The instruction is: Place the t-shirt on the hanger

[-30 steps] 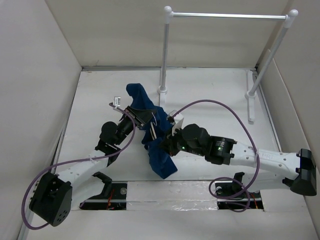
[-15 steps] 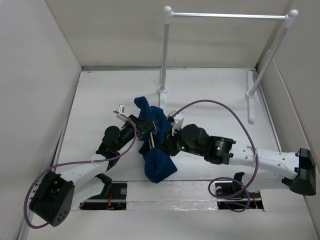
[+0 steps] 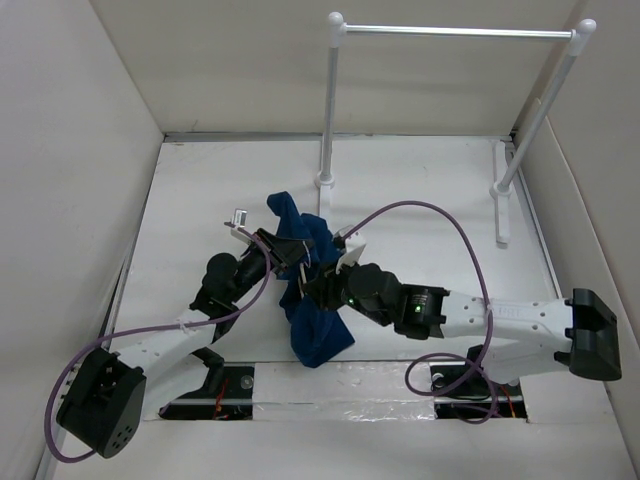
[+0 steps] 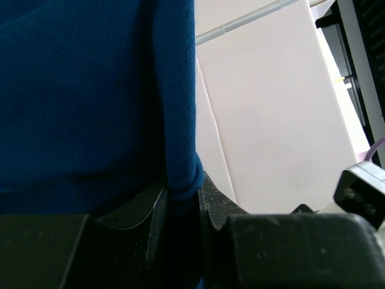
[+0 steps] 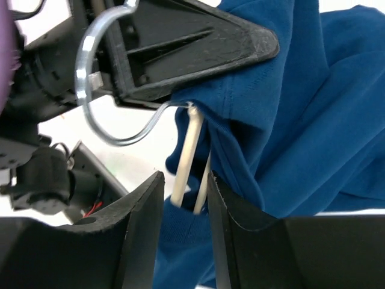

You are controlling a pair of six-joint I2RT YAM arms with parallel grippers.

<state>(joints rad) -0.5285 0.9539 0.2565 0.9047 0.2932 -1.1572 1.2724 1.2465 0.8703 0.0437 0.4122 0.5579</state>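
Note:
The dark blue t-shirt (image 3: 318, 325) lies bunched at the table's middle, between both arms. My left gripper (image 3: 287, 250) is shut on a fold of it, and the cloth fills the left half of the left wrist view (image 4: 90, 90) with the fold pinched between the jaws (image 4: 182, 201). The hanger (image 5: 185, 158) shows as two cream rods coming out of the shirt, and its wire hook (image 5: 84, 54) curves round the left gripper's black finger. My right gripper (image 5: 182, 183) is open, its jaws either side of the rods. In the top view the right gripper (image 3: 318, 285) sits against the shirt's middle.
The tall white rack with a silver bar (image 3: 455, 32) stands at the back right, its feet on the table. Pale walls close in the left, back and right sides. A purple cable (image 3: 430, 205) arcs over the right arm.
The left gripper has pulled the shirt's upper part slightly nearer and lower. The right arm has slid left, its gripper further into the shirt.

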